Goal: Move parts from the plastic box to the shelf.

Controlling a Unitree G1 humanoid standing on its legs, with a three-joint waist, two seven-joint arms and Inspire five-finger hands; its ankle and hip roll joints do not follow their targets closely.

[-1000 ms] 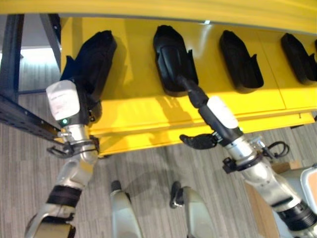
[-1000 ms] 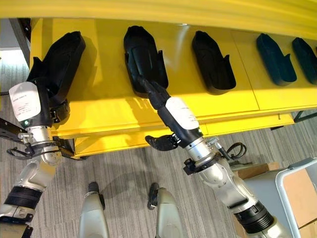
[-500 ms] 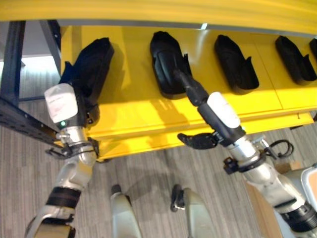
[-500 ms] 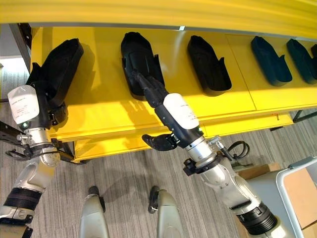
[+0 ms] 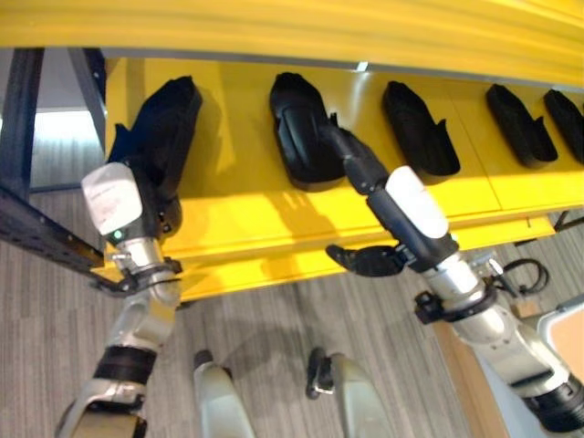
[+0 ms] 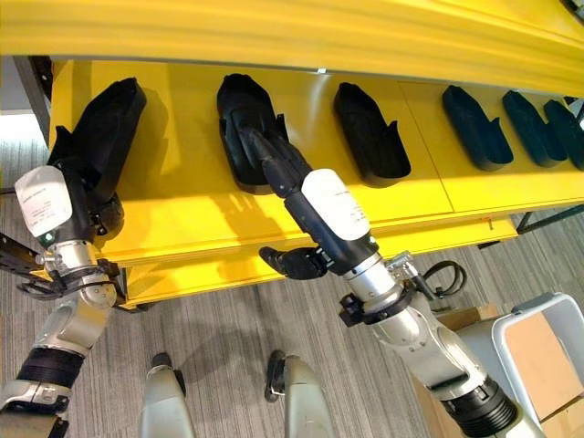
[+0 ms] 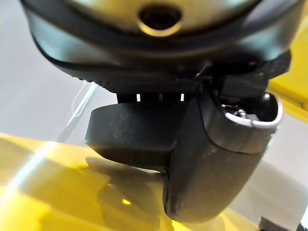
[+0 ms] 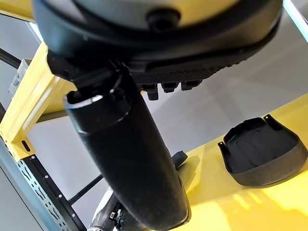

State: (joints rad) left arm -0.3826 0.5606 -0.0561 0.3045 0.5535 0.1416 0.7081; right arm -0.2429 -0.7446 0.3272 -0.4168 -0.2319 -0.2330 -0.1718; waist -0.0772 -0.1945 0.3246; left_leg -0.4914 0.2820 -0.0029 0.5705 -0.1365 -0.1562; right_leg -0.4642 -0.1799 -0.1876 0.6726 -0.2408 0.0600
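A yellow shelf (image 6: 201, 210) carries a row of black plastic parts lying side by side along its length. At the shelf's left end, the left hand (image 6: 96, 196) is at the near end of the first part (image 6: 108, 119). That part lies tilted across the left end of the shelf, and the hand's fingers are hidden against it, so I cannot tell whether they are closed or apart. In the left wrist view the thumb (image 7: 211, 168) hangs straight in front of the part's dark edge (image 7: 130, 139), above the yellow surface.

The right hand (image 6: 274, 164) reaches onto the shelf at the second part (image 6: 239, 123), its fingers (image 6: 265, 151) stretched out straight and held in the air above the near right side of that part. Its thumb (image 6: 290, 263) sticks out well clear, below the shelf's front edge. In the right wrist view the thumb (image 8: 134, 159) is straight.

To the right along the shelf lie a third part (image 6: 368, 132), a fourth part (image 6: 476, 128), a fifth part (image 6: 529, 128) and a sixth part (image 6: 568, 128) toward the right end. They are set apart from one another and touched by neither hand.
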